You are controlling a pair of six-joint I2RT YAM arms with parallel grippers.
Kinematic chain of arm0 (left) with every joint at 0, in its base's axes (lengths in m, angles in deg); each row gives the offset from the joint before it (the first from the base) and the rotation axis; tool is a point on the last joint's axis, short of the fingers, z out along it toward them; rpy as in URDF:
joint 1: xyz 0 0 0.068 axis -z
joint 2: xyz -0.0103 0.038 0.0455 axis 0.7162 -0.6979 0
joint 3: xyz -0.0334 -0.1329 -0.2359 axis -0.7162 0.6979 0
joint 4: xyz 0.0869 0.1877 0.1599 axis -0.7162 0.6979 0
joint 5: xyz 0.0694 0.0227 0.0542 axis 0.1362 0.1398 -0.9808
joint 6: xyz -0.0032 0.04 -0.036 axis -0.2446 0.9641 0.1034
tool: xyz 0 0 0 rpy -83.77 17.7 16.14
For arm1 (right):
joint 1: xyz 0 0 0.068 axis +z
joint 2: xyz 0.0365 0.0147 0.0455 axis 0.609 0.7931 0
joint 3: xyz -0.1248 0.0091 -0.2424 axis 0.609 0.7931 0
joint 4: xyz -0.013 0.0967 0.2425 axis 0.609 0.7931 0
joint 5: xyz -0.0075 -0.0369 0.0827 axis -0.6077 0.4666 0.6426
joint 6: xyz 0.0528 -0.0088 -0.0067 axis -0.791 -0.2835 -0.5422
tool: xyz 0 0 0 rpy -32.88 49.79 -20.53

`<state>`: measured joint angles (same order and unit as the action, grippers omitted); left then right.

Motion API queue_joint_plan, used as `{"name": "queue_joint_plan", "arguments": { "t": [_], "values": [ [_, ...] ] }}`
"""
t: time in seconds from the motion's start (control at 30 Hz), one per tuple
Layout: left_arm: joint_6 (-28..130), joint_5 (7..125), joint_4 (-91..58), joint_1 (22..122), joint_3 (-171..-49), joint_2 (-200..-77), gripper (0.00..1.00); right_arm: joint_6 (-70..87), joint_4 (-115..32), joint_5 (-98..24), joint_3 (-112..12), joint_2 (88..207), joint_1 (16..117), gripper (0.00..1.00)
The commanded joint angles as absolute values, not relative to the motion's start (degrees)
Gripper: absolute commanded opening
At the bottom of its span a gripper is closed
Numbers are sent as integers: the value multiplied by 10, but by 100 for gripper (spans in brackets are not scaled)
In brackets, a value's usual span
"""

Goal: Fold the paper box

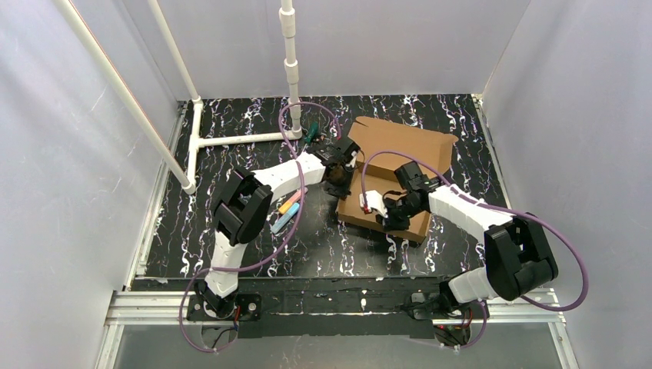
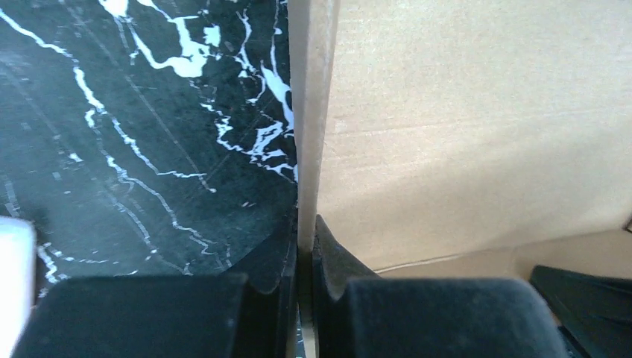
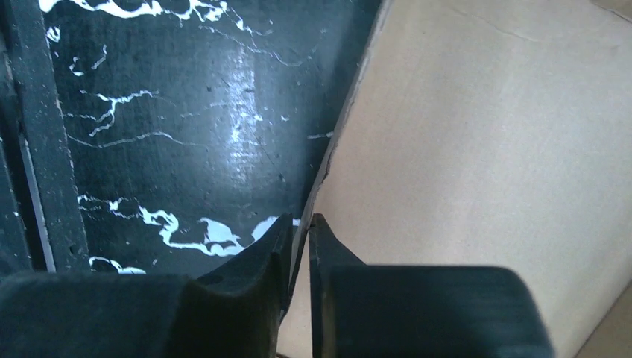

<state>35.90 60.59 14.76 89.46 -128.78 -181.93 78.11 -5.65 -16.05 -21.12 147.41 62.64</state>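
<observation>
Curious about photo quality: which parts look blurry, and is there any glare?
Top external: even light, sharp throughout. Left wrist: left fingers blurred, paper box fairly crisp. Right wrist: bright glare on the table, right fingers soft.

We found passage over bare table (image 1: 330,250) between arm bases and paper box (image 1: 404,142); pipe frame (image 1: 231,141) blocked far-left corner; markers (image 1: 286,211) lay left of box.

The left tool (image 2: 305,239) and right tool (image 3: 300,227) are showing black fingers (image 2: 358,306), the arms (image 1: 281,178) wearing white shells, black joints, looping purple cables (image 1: 307,104)
</observation>
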Motion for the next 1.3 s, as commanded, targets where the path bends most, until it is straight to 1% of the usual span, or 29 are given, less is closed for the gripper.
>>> {"name": "queue_joint_plan", "arguments": {
  "t": [0.0, 0.17, 0.27, 0.33, 0.4, 0.47, 0.7, 0.83, 0.9, 1.0, 1.07, 1.1, 1.17, 1.2, 1.23, 1.27],
  "values": [
    [425, 477, 208, 915, -1311, -1820, 0, 762, -66, -172, -196, 1481, 652, 23],
    [432, 459, 207, 917, -1299, -1819, 1, 749, -77, -178, -194, 1480, 654, 28],
    [427, 464, 204, 917, -1304, -1824, 24, 746, -81, -180, -193, 1479, 654, 29],
    [423, 467, 203, 916, -1314, -1827, 36, 746, -80, -180, -193, 1480, 653, 29],
    [420, 469, 203, 915, -1326, -1830, 45, 745, -81, -180, -192, 1481, 654, 29],
    [414, 477, 203, 909, -1338, -1835, 47, 746, -80, -181, -192, 1482, 654, 29],
    [406, 487, 203, 899, -1370, -1852, 46, 747, -79, -183, -192, 1485, 654, 29],
    [406, 495, 203, 899, -1386, -1868, 32, 748, -79, -184, -192, 1487, 654, 29],
    [406, 499, 205, 899, -1391, -1877, 30, 748, -78, -185, -192, 1487, 653, 29],
    [404, 505, 206, 899, -1390, -1883, 32, 748, -79, -185, -192, 1486, 654, 29],
    [403, 508, 206, 899, -1390, -1885, 40, 748, -79, -186, -192, 1487, 654, 29],
    [403, 507, 206, 899, -1390, -1887, 42, 748, -79, -185, -192, 1488, 654, 29],
    [404, 505, 206, 899, -1390, -1890, 41, 748, -78, -186, -193, 1489, 653, 29],
    [406, 502, 207, 899, -1392, -1893, 39, 748, -78, -185, -193, 1489, 654, 29],
    [406, 498, 207, 899, -1393, -1895, 29, 748, -77, -185, -193, 1489, 654, 29],
    [408, 495, 207, 899, -1393, -1896, 17, 748, -76, -185, -193, 1488, 654, 29]
  ]
}}
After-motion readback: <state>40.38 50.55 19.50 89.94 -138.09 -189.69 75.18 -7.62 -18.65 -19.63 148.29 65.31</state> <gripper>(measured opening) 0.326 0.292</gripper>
